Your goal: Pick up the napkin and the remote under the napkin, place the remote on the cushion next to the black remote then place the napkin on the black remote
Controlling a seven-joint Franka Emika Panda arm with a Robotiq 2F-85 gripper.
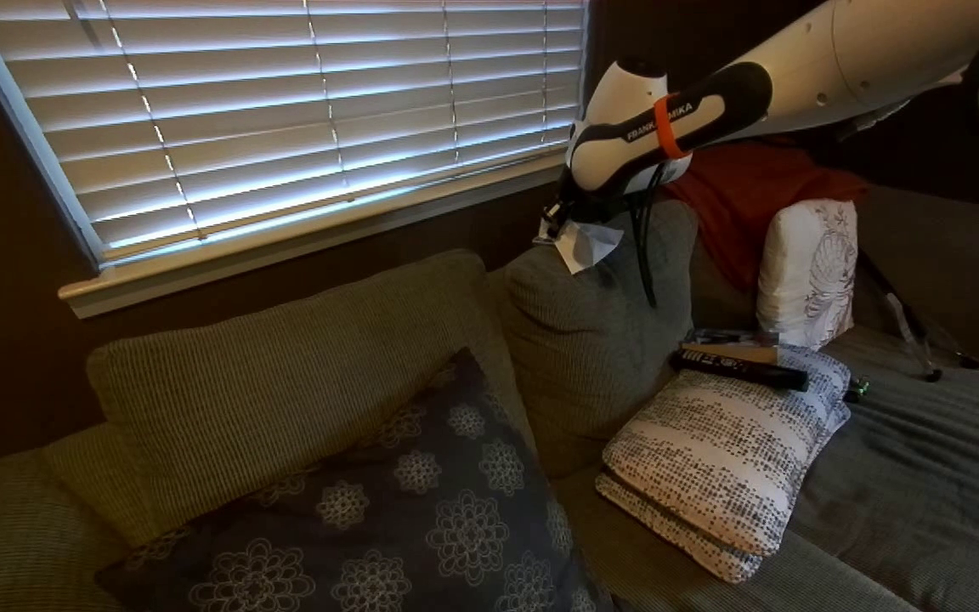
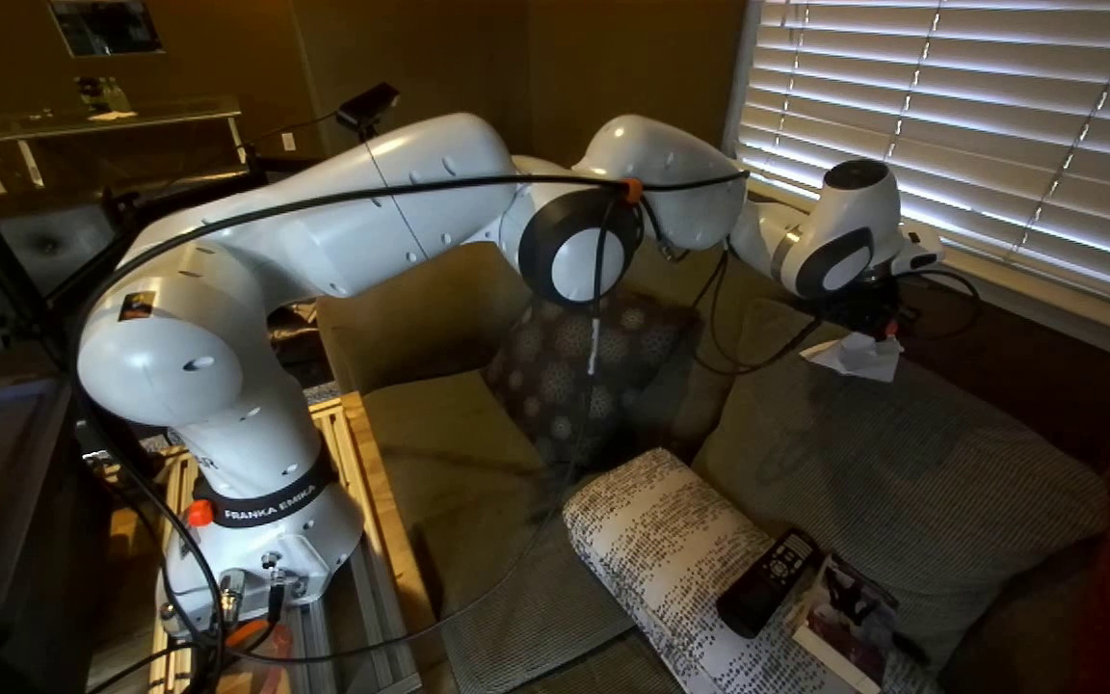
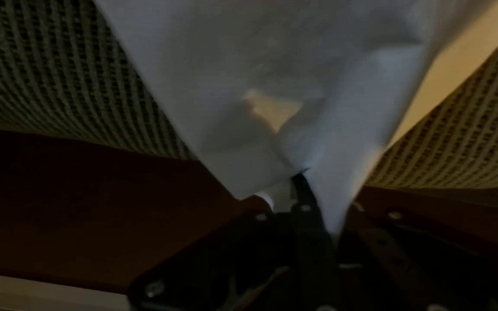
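The white napkin (image 3: 275, 65) runs down between the two dark fingers of my gripper (image 3: 327, 190) in the wrist view, pinched by one end. My gripper (image 1: 554, 223) is shut on it, low over the top of the sofa's back cushion. In both exterior views the napkin (image 1: 589, 247) (image 2: 861, 359) hangs crumpled below the fingers, against or just above that cushion top; I cannot tell which. Across the off-white patterned cushion (image 1: 710, 450) lies the black remote (image 1: 740, 369) (image 2: 769, 583). The remote under the napkin is hidden or out of view.
A flat printed item (image 2: 844, 617) lies beside the black remote. Behind the gripper are the window blinds (image 1: 328, 102) and sill (image 1: 319, 229). The dark floral pillow (image 1: 421, 510), a tall white pillow (image 1: 808, 272) and a red cloth (image 1: 761, 187) are also on the sofa.
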